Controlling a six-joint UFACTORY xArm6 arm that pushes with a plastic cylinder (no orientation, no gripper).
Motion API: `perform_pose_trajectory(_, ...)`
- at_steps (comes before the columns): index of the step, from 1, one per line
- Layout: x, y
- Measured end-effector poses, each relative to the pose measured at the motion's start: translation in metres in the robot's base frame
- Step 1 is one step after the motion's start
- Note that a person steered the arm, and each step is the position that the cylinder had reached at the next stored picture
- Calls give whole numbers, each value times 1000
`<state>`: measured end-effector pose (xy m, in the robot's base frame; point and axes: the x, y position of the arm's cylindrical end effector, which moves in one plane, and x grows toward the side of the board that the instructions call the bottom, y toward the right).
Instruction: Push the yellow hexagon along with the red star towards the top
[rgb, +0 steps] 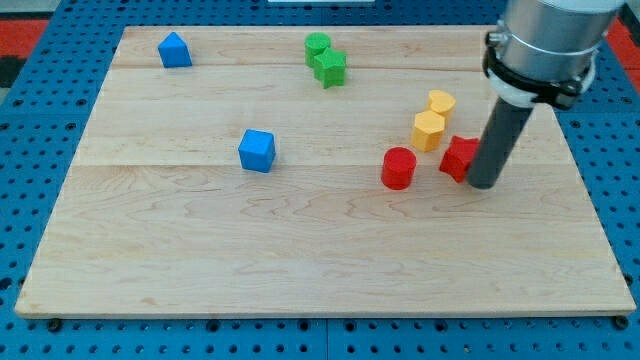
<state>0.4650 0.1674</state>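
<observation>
A pale wooden board (300, 240) lies on a blue pegboard surface (30, 150). At the view's right a dark rod comes down from a grey cylindrical arm housing (550, 40), and my tip (484, 184) rests on the board. There is no pincer on this arm, only the plain rod, so nothing opens, closes or grips.

The red star (460, 158) sits just to the left of the tip, touching the rod or very nearly so; the rod covers the star's right edge, so the contact cannot be made out for certain. The yellow hexagon (428, 130) lies just above and to the left of the star, close to it. A second yellow block (441, 102) sits right behind the hexagon, towards the view's top; its shape is hard to tell. A red cylinder (398, 168) stands to the left of the star, a little apart from it.

Farther away, a blue cube (257, 151) lies near the board's middle left, a blue block (174, 50) with a peaked top near the top left corner, and two green blocks (324, 58) touch each other at top centre.

The rod stands nearly upright, leaning slightly. The housing is cut off by the view's top edge.
</observation>
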Motion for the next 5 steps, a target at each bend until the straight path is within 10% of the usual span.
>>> perform_pose_trajectory(5, -76, -80)
